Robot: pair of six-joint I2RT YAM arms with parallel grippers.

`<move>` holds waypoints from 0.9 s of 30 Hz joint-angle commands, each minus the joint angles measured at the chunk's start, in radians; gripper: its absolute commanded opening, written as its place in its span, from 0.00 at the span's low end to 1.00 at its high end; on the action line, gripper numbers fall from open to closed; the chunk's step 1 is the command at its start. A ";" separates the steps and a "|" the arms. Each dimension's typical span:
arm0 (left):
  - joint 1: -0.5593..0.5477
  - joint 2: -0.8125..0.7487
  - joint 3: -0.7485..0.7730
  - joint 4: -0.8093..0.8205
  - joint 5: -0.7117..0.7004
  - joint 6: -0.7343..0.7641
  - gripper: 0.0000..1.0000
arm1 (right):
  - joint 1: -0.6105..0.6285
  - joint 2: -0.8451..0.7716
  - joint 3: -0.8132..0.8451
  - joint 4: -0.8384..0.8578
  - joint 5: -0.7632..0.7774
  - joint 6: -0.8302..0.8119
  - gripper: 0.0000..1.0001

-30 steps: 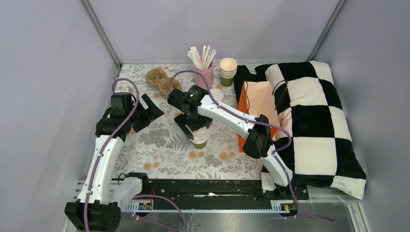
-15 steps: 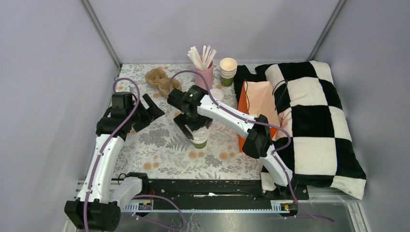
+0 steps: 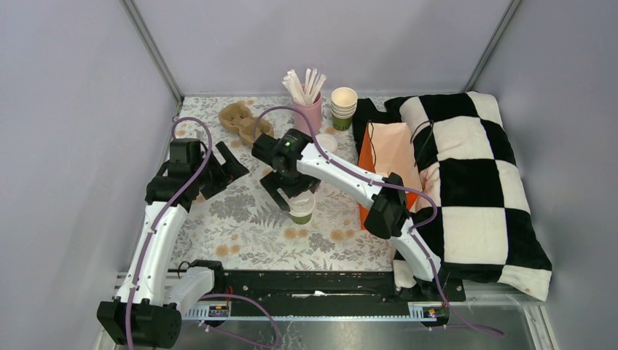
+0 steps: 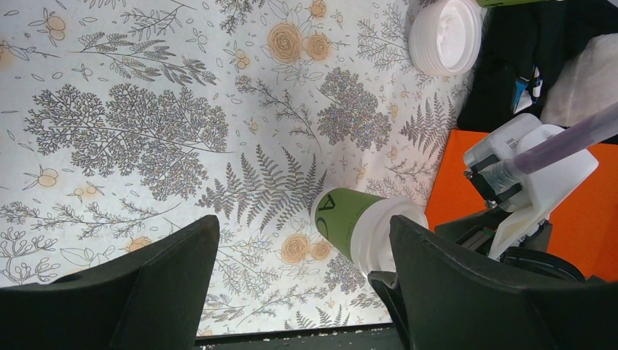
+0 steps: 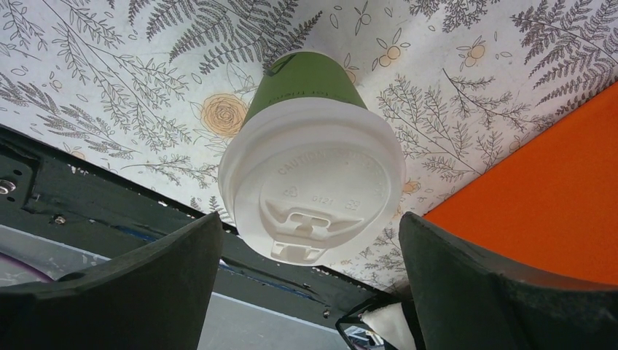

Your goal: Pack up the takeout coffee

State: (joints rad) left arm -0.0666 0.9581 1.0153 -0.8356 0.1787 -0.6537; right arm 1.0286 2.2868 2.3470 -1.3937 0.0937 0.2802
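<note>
Standing upright mid-scene on the floral surface (image 3: 240,226), the takeout coffee (image 3: 301,208) has its white lid (image 5: 313,179) seated on the green cup, so capping looks done. The right tool (image 3: 293,193) hangs just above it, jaws spread wide on either side of the lid with gaps showing, gripping nothing; likely lined up for a side grasp. The orange bag (image 3: 390,153) lies just right of the cup, probably where it gets packed. The left tool (image 3: 226,169) is open and empty too, over bare surface well left of the cup, parked out of the way. Spare lids (image 4: 446,36) and the stack of cups (image 3: 343,106) sit at the far side.
</note>
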 commanded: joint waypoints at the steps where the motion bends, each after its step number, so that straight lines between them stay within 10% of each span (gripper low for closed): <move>1: -0.008 0.002 0.044 0.046 -0.010 0.018 0.91 | 0.004 -0.042 0.048 -0.006 0.002 0.002 0.98; 7: -0.011 0.004 0.011 0.108 0.113 0.000 0.92 | -0.045 -0.207 -0.092 0.054 -0.049 0.044 0.98; 15: -0.144 0.142 -0.115 0.268 0.452 -0.090 0.85 | -0.231 -0.534 -0.685 0.470 -0.304 0.093 0.85; 27: -0.269 0.209 -0.175 0.298 0.374 -0.097 0.72 | -0.274 -0.556 -0.843 0.674 -0.458 0.165 0.80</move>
State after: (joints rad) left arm -0.3389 1.1767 0.8635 -0.6010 0.5564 -0.7471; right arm 0.7681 1.7401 1.5223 -0.8280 -0.2733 0.3981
